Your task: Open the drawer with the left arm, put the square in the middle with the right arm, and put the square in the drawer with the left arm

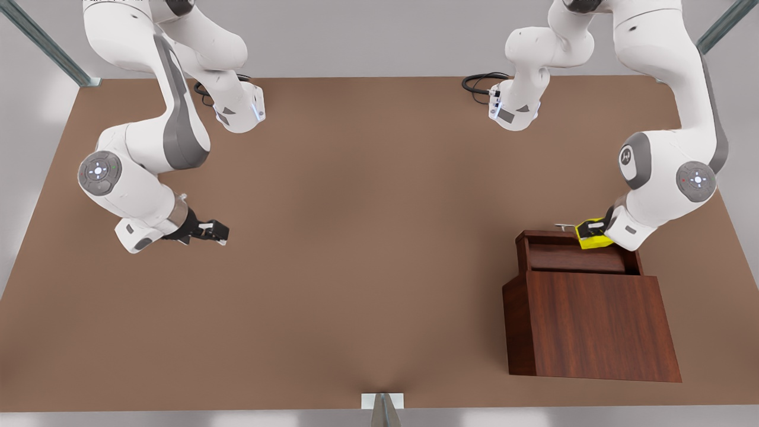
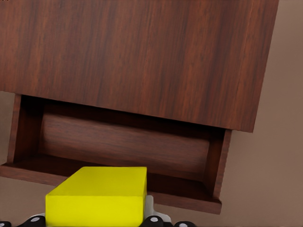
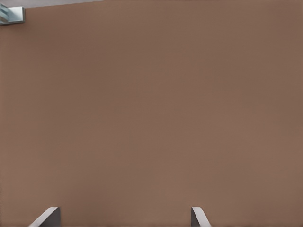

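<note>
Robot test bench, simulated lab setup

Pretty bare room: a plain brown tabletop (image 1: 356, 249) with grey walls around it, metal frame struts (image 1: 44, 44) at the corners, and two white Franka arms (image 1: 148, 148) bolted at the back edge with black cables (image 1: 480, 80) trailing. One wooden cabinet (image 1: 593, 323) sits on it.

A bright yellow square (image 1: 593, 235) is seen against a dark reddish-brown wood-grain drawer (image 1: 572, 258); the surface (image 1: 356, 237) is plain matte brown.
</note>
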Tool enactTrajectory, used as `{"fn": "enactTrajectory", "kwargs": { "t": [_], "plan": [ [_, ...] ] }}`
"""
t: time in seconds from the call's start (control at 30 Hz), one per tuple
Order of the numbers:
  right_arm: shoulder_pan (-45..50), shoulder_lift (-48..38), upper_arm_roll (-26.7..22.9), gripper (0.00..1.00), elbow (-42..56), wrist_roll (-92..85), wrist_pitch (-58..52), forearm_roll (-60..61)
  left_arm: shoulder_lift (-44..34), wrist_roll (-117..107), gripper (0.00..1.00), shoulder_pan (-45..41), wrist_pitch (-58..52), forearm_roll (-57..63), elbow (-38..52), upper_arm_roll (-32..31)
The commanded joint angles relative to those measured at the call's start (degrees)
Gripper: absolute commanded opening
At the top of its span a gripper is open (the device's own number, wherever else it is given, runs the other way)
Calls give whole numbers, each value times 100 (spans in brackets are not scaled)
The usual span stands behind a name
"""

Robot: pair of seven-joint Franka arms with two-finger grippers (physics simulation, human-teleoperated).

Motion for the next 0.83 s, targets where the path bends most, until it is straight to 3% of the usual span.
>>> {"fn": "enactTrajectory", "kwargs": {
  "t": [0.0, 0.2, 0.37, 0.43, 0.5, 0.57, 0.6, 0.7, 0.8],
  "plan": [
    [1, 9, 1, 100, 1, 0, 0, 0, 44, 9, 75, 58, 41, -3, 2, 1],
    [1, 18, 1, 100, 1, 0, 44, 9, 422, 88, 75, 339, 252, 41, 55, -8],
    [1, 35, 1, 100, 1, 0, 44, 9, 633, 396, 81, 418, 542, 50, 55, -8],
    [1, 62, 1, 100, 44, 0, 35, 0, 651, 475, 100, 427, 577, 58, 46, -8],
    [1, 62, 1, 100, 44, 0, 35, 0, 651, 467, 100, 427, 586, 58, 46, 1],
    [1, 53, 1, 100, 53, 0, 35, 0, 405, 256, 100, 366, 25, -12, 353, -183],
    [10, 53, 1, 100, 53, 0, 35, 0, 352, 264, 100, 190, -713, 50, 819, -491],
    [10, 53, 1, 100, 44, 0, 26, 0, 405, 343, 100, -522, -2164, 305, 2226, -509],
    [10, 70, 1, 100, 62, -9, 35, 0, 396, 326, 100, -531, -2244, 287, 2244, -500]
  ]
}}
